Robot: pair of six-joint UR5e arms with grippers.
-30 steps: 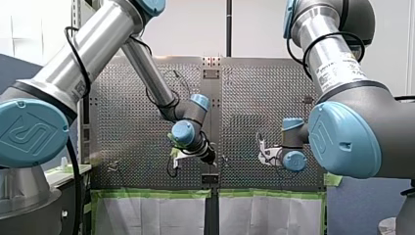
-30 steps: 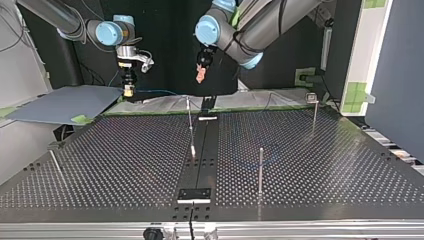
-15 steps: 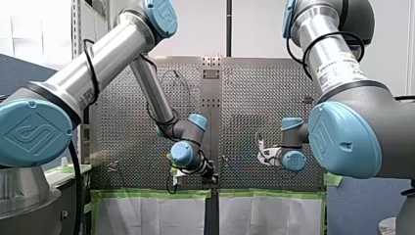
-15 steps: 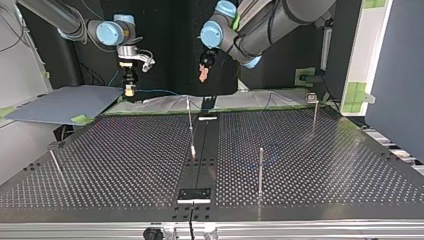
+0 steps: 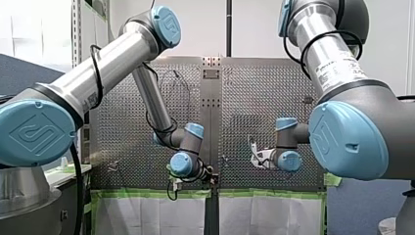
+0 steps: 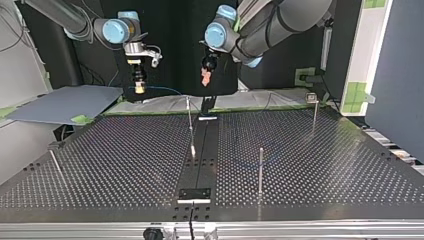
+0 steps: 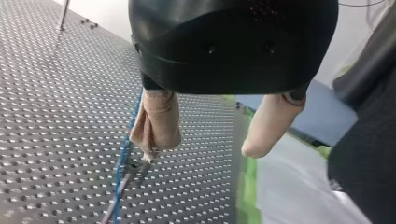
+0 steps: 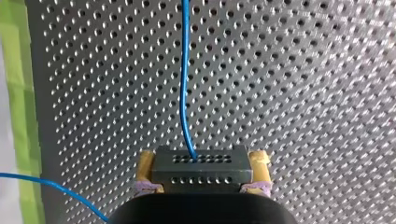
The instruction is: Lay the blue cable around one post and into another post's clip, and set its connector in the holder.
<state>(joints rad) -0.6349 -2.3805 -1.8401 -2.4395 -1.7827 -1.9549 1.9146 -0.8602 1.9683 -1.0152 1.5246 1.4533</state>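
Note:
My right gripper [image 8: 201, 186], with yellow pads, is shut on the dark connector block [image 8: 201, 169]. The blue cable [image 8: 184, 74] leaves the block and runs ahead over the perforated table. In the top view my right gripper [image 6: 140, 89] hangs above the table's far edge, and the cable [image 6: 162, 90] trails from it toward the middle. My left gripper [image 7: 210, 140] is open, its beige fingers [image 7: 159, 123] empty above the cable [image 7: 123, 156], which passes a small clip [image 7: 128, 172]. In the top view my left gripper [image 6: 204, 79] hangs at the far middle.
Thin metal posts stand on the table: one at the far middle [image 6: 190, 122], one near the front [image 6: 260, 167], one at the far right [image 6: 314, 112], and a leaning one at the left [image 6: 55, 162]. A black plate [image 6: 195, 194] sits at the front middle. Green tape [image 8: 16, 93] lines the edge.
My left arm has drawn back a little and its gripper has moved toward the table's taped edge. My right gripper has shifted toward the middle with the connector.

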